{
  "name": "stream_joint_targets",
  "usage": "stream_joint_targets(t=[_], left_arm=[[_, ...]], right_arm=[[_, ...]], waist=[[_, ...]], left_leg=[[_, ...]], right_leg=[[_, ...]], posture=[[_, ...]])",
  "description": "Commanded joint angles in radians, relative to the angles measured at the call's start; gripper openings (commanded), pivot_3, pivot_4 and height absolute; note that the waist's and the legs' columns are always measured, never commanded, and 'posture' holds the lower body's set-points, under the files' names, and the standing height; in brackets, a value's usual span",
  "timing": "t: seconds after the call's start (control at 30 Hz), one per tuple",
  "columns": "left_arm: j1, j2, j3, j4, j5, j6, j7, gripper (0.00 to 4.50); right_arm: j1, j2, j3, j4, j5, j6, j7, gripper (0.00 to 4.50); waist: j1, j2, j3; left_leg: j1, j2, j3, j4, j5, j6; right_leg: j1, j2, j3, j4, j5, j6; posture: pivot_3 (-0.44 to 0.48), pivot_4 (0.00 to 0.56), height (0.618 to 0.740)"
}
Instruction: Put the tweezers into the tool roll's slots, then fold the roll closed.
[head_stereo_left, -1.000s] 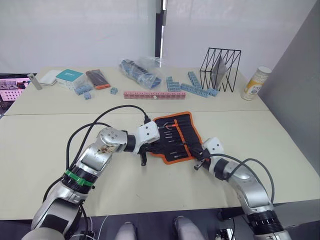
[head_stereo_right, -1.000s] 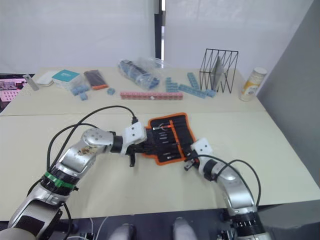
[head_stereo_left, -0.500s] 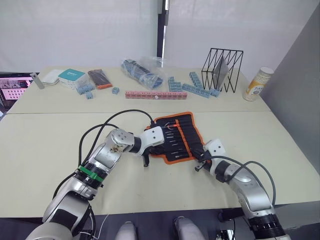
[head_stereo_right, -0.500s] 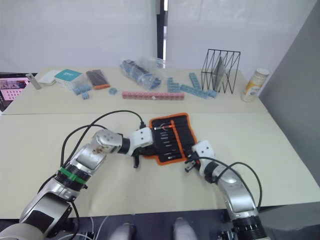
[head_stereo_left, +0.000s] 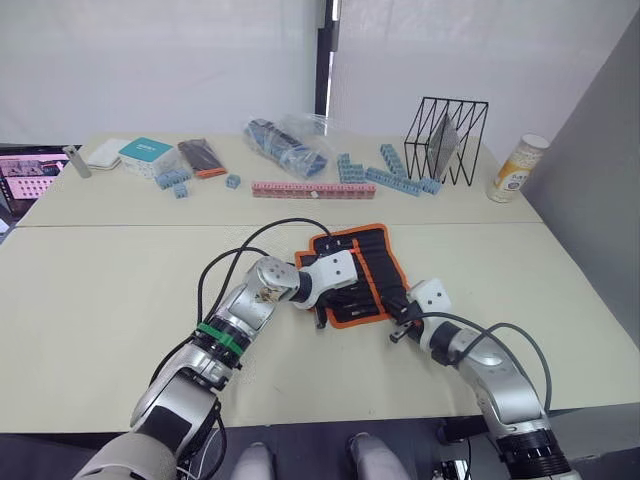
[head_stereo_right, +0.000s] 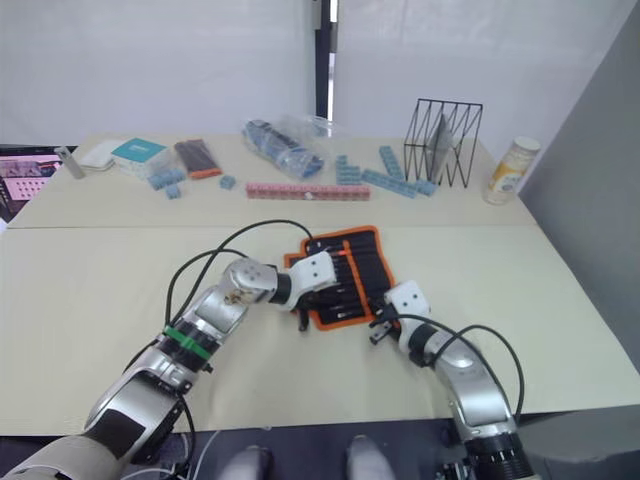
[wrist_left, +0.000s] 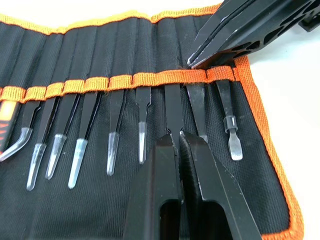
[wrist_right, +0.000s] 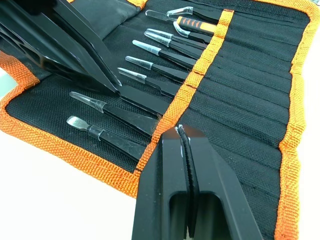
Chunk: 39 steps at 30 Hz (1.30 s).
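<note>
A pale table (head_stereo_left: 90, 290) before white walls holds the open tool roll (head_stereo_left: 385, 250). In the left wrist view, the left gripper (wrist_left: 178, 140) is closed on a tweezer (wrist_left: 173, 102), seemingly half-sheathed in the slots (wrist_left: 145, 79); it should push straight along the loop. In the right wrist view, the right gripper (wrist_right: 181, 134), closed and empty, pins the orange strip (wrist_right: 197, 75).

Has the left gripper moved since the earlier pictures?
Yes. The left gripper went toward the robot's right, from above the tool roll's left flap down over the roll's slots.
</note>
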Motion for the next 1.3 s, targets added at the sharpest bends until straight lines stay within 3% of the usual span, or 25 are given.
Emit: stream_joint_targets(t=[0.03,0.53,0.7,0.97,1.07,1.27,1.3], left_arm=[[-0.056,-0.039,-0.020,0.045,0.030,-0.082,0.012,0.06],[-0.096,-0.129,0.001,0.127,0.045,-0.103,-0.020,0.06],[-0.054,-0.048,0.061,0.010,0.002,-0.022,-0.067,1.67],[0.051,0.149,0.240,-0.378,-0.151,0.239,-0.097,4.35],[0.084,0.201,0.308,-0.430,-0.203,0.254,-0.092,4.48],[0.286,0.332,0.491,-0.512,-0.354,0.188,-0.159,4.48],[0.347,0.352,0.528,-0.529,-0.377,0.178,-0.166,4.50]], right_arm=[[0.032,0.006,0.047,0.033,-0.018,0.041,0.007,0.00],[0.031,0.002,0.042,0.019,-0.014,0.051,0.015,0.00],[0.028,-0.003,0.030,0.017,-0.004,0.052,0.020,0.00],[0.017,-0.022,0.015,0.010,0.019,0.058,0.052,0.00],[0.003,-0.033,-0.005,-0.001,0.042,0.066,0.069,0.00],[-0.076,-0.067,-0.038,-0.074,0.125,0.117,0.135,0.00],[-0.095,-0.073,-0.041,-0.085,0.133,0.126,0.142,0.26]], waist=[[0.000,0.000,0.000],[0.002,0.000,0.000],[-0.002,0.000,0.000],[-0.002,0.002,0.000],[0.001,0.002,0.000],[-0.005,0.003,0.001],[-0.007,0.004,0.001]], left_leg=[[0.000,0.000,0.000,0.000,0.000,0.000],[0.000,0.000,0.000,0.000,0.000,0.000],[0.000,0.000,0.000,-0.001,0.000,0.000],[-0.001,0.000,-0.001,-0.003,0.000,0.000],[0.000,0.000,-0.001,-0.002,0.000,0.000],[-0.002,0.001,0.000,-0.003,0.000,0.000],[-0.005,0.001,0.000,-0.002,0.000,0.000]], right_leg=[[0.000,0.000,0.000,0.000,0.000,0.000],[0.000,0.000,0.000,0.000,0.001,0.002],[0.000,0.000,0.000,0.000,0.001,0.002],[-0.001,0.000,0.000,0.002,0.001,0.002],[-0.001,0.000,0.000,0.001,0.001,0.002],[-0.005,0.000,0.000,0.003,0.000,0.002],[-0.009,0.000,0.000,0.004,0.000,0.002]], posture=[[0.000,0.150,0.737],[0.000,0.150,0.737],[0.000,0.150,0.737],[0.000,0.150,0.737],[0.000,0.150,0.737],[0.000,0.150,0.737],[0.000,0.150,0.737]])
